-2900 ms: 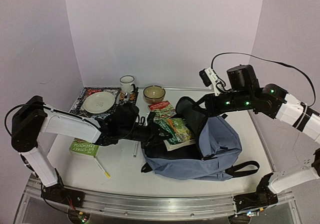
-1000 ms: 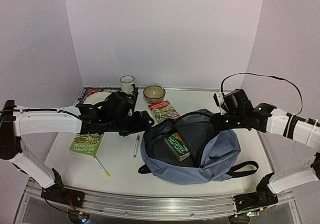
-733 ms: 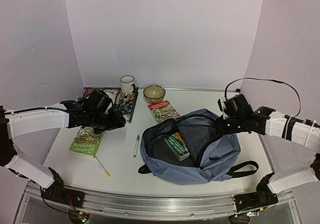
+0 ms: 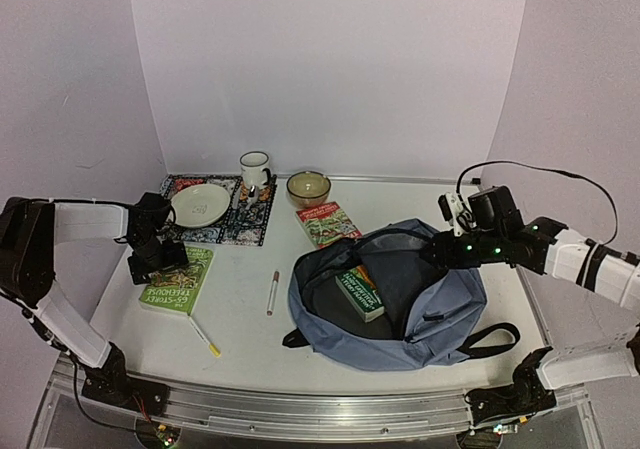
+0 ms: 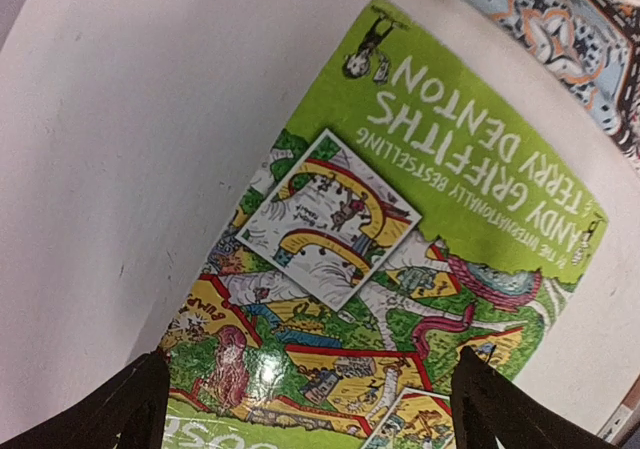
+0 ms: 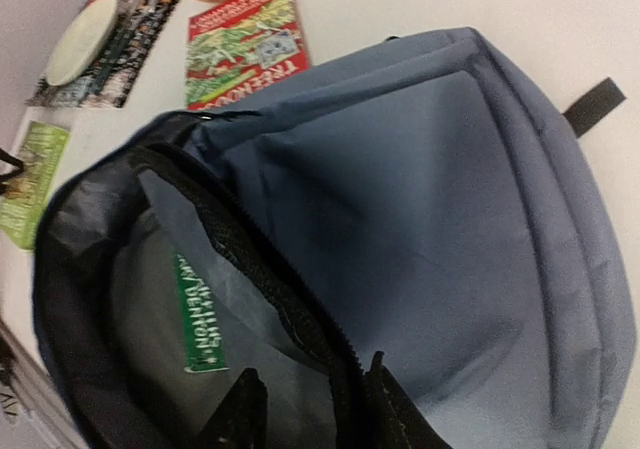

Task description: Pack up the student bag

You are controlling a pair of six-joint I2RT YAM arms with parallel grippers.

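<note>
The student bag (image 4: 425,304) lies open at centre right, grey-blue with a black zipper rim and straps. A green book (image 4: 358,292) rests inside it, and its spine (image 6: 200,314) shows in the right wrist view. My right gripper (image 4: 433,254) is at the bag's (image 6: 450,199) upper rim. Its jaws stand slightly apart with the zipper edge between them, and a gap shows beside one finger (image 6: 240,414). My left gripper (image 4: 156,259) hovers open over a green picture book (image 4: 185,284) at the far left. Its fingers straddle the book's cover (image 5: 400,219) with nothing held.
A red-and-green book (image 4: 325,221) lies behind the bag. A pen (image 4: 272,292) and a yellow-tipped marker (image 4: 205,336) lie left of it. At the back stand a patterned placemat (image 4: 245,227) with a plate (image 4: 199,205), a mug (image 4: 254,168) and a bowl (image 4: 308,187).
My left arm has swung left from the bag to above the green picture book, jaws open. The right jaws have parted at the bag's rim, and the bag opening has settled lower.
</note>
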